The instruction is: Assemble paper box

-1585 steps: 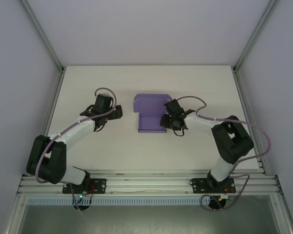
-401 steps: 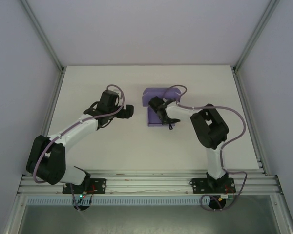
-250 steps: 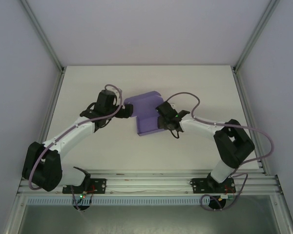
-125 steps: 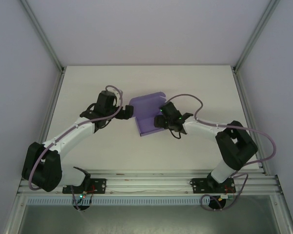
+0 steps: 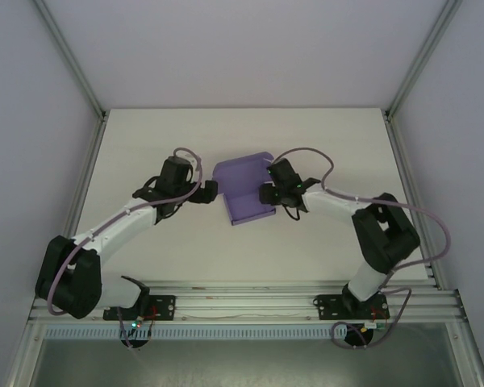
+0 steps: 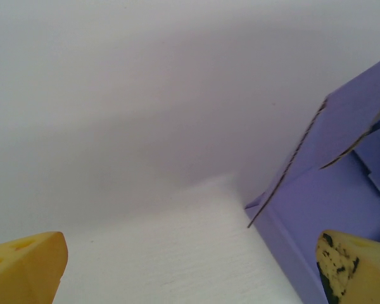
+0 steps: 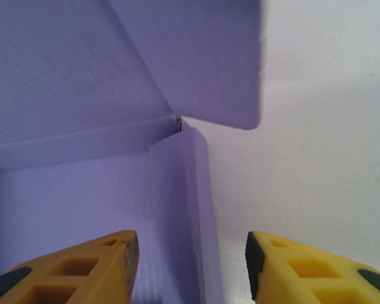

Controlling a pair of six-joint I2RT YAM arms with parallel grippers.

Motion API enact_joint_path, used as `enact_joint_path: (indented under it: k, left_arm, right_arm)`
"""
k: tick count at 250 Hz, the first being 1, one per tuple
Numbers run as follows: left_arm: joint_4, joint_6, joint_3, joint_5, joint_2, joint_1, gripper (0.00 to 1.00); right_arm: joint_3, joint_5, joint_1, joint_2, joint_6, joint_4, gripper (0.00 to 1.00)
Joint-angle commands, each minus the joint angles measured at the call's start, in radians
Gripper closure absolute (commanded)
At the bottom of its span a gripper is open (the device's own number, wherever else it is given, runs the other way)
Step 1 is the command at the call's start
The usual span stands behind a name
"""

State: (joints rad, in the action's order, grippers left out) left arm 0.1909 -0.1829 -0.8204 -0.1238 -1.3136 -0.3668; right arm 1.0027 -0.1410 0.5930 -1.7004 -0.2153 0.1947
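One violet paper box (image 5: 244, 192) of thin die-cut card lies partly folded at the centre of the top view, on the matt white table (image 5: 145, 137), and we find it flanked by two grippers. The left gripper (image 5: 209, 193) sits just beside the box's left edge. In its wrist view we see its jaws spread wide, with two yellow plastic fingers (image 6: 25, 266) in the bottom corners. The box (image 6: 332, 202) fills the right of that frame, one panel raised at a slant and its cut edge showing brown. The right gripper (image 5: 266, 194) stands at the box's right edge. In its own view we see its jaws parted to a middling gap and gripping nothing. A low folded side wall of the box (image 7: 82, 95) runs up between its two yellow, black-padded fingers (image 7: 76, 269), touching neither as far as we can tell. A round-cornered flap hangs at the upper middle. The card looks smooth and faintly ribbed. We count two white-and-black arms (image 5: 113, 226).
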Motion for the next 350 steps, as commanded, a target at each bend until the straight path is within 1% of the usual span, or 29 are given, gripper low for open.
enact_joint_path:
  k: [1,8,21,32,47,66,80,104,119,128,149,164,190,204,225,242,275,301,333,350]
  left_arm:
    - [0.005,-0.035,0.025,0.075,0.071,0.003,0.0]
    - [0.005,-0.038,0.033,0.077,0.083,0.007,0.0]
    - [0.001,-0.042,0.049,0.08,0.108,0.011,0.0]
    - [-0.002,-0.044,0.059,0.082,0.128,0.016,0.0]
    - [-0.004,-0.045,0.073,0.085,0.15,0.02,0.0]
    - [-0.005,-0.047,0.081,0.093,0.17,0.025,0.0]
    - [-0.009,-0.067,0.09,0.118,0.178,0.03,0.0]
    - [-0.015,-0.136,0.107,0.16,0.189,0.068,0.0]
    - [-0.043,-0.183,0.133,0.15,0.203,0.11,0.0]
    - [-0.073,-0.196,0.15,0.119,0.209,0.13,0.0]
    - [-0.15,-0.197,0.172,0.009,0.209,0.161,0.0]
    - [-0.239,-0.173,0.184,-0.107,0.191,0.161,0.0]
    - [-0.384,-0.139,0.169,-0.361,0.129,0.158,0.0]
    - [-0.447,-0.117,0.149,-0.507,0.096,0.15,0.0]
    - [-0.519,-0.089,0.12,-0.627,0.061,0.12,0.0]
    - [-0.534,-0.064,0.092,-0.664,0.042,0.099,0.0]
    - [-0.534,-0.014,0.05,-0.724,0.022,0.061,0.0]
    - [-0.529,0.014,0.031,-0.738,0.023,0.048,0.0]
    - [-0.532,0.036,0.009,-0.753,0.033,0.043,0.0]
    - [-0.518,0.053,-0.01,-0.753,0.036,0.038,0.0]
  right_arm:
    - [0.044,-0.017,0.0,-0.065,0.057,0.046,0.56]
    - [0.053,-0.011,0.0,-0.079,0.057,0.054,0.57]
    - [0.067,-0.014,0.0,-0.096,0.063,0.069,0.65]
    - [0.068,-0.014,0.0,-0.102,0.063,0.072,0.68]
    - [0.07,-0.015,-0.001,-0.105,0.063,0.075,0.86]
    - [0.069,-0.009,0.0,-0.107,0.065,0.083,1.0]
    - [0.053,-0.016,-0.001,-0.091,0.071,0.06,1.0]
    - [0.003,-0.056,-0.004,-0.017,0.086,-0.05,1.0]
    - [-0.042,-0.069,-0.003,0.053,0.1,-0.149,1.0]
    - [-0.073,-0.087,-0.003,0.102,0.112,-0.221,1.0]
    - [-0.156,-0.186,-0.004,0.213,0.147,-0.42,1.0]
    - [-0.182,-0.259,-0.003,0.269,0.161,-0.516,1.0]
    - [-0.151,-0.385,0.0,0.312,0.173,-0.541,1.0]
    - [-0.135,-0.432,0.012,0.32,0.185,-0.551,1.0]
    - [-0.115,-0.462,0.037,0.324,0.244,-0.544,1.0]
    - [-0.098,-0.455,0.056,0.325,0.287,-0.516,1.0]
    - [-0.08,-0.451,0.078,0.308,0.314,-0.494,1.0]
    - [-0.063,-0.419,0.088,0.287,0.338,-0.443,1.0]
    - [-0.035,-0.272,0.112,0.264,0.371,-0.362,1.0]
    - [-0.01,-0.163,0.129,0.243,0.365,-0.318,1.0]
